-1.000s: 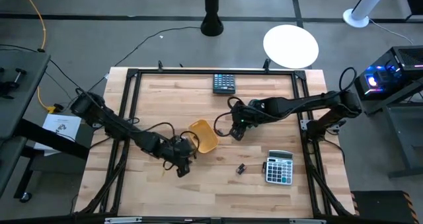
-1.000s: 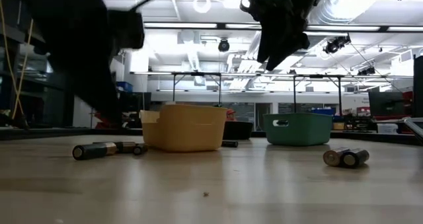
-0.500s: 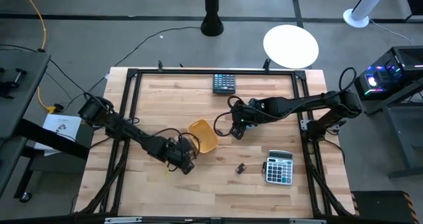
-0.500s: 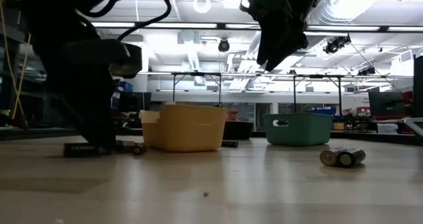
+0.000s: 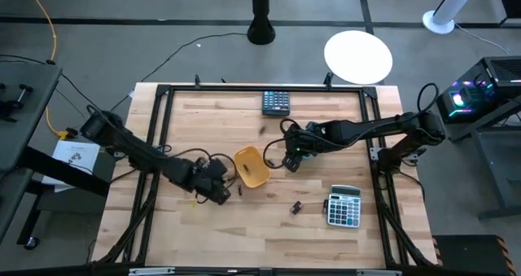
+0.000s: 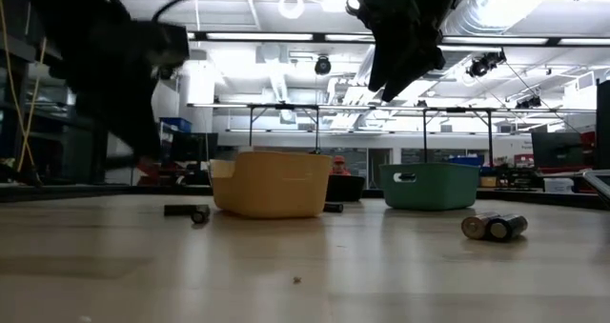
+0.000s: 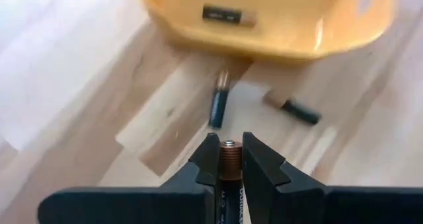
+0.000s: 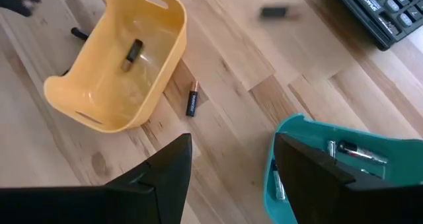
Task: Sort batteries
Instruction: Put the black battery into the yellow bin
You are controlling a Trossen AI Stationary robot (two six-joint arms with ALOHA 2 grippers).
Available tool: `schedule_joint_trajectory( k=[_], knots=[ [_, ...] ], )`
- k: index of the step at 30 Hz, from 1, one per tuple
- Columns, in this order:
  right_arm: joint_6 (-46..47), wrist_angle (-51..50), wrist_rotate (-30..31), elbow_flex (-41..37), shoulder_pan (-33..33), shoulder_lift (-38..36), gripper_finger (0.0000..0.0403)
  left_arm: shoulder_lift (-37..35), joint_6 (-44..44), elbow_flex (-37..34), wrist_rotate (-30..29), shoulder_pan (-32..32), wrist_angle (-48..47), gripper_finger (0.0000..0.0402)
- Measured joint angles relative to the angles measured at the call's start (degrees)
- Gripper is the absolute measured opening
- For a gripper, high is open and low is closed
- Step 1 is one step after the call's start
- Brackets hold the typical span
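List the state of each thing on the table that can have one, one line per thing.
Left gripper: shut on a battery, beside the yellow tray.
Right gripper: open, empty, above the trays.
Yellow tray: upright, one battery inside.
Teal tray: upright, several batteries inside.
Loose batteries: lying flat on the wood by the yellow tray.

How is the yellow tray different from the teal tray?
The yellow tray is yellow; the teal tray is blue-green. The yellow tray holds one battery that shows; the teal tray holds several. The yellow tray lies wholly in the right wrist view; the right end effector hides part of the teal tray. Both sit open on the wooden table.
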Motion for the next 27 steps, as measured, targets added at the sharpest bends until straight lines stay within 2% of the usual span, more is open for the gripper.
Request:
schedule_joint_trajectory(
  k=[5,9,11,13,18,23,27],
  knots=[
    [0.68,-0.02,0.18,0.00,0.00,0.00,0.0208,-6.20,5.16,-0.02,-1.99,0.55,1.56,0.0026],
    [1.76,0.01,0.18,0.00,0.00,-0.08,0.0208,-11.60,15.69,0.23,-7.72,1.80,10.61,0.0026],
    [2.17,0.11,0.18,0.00,0.00,-0.09,0.0208,-12.14,21.38,0.21,-7.81,4.13,14.07,0.0026],
    [2.50,0.13,0.18,0.00,0.00,-0.09,0.0208,-11.72,26.40,0.17,-6.44,7.05,16.85,0.0026],
    [3.40,0.13,0.19,0.00,0.00,-0.11,0.0208,-8.11,35.44,0.11,1.97,13.51,21.97,0.0026],
    [3.67,0.03,0.18,0.00,0.00,-0.11,0.0208,-5.25,39.07,0.13,8.78,15.98,25.17,0.0026],
    [3.82,0.22,0.20,0.00,0.00,-0.11,0.0208,-4.77,39.59,0.17,8.22,15.98,25.83,0.0030]
  ],
)
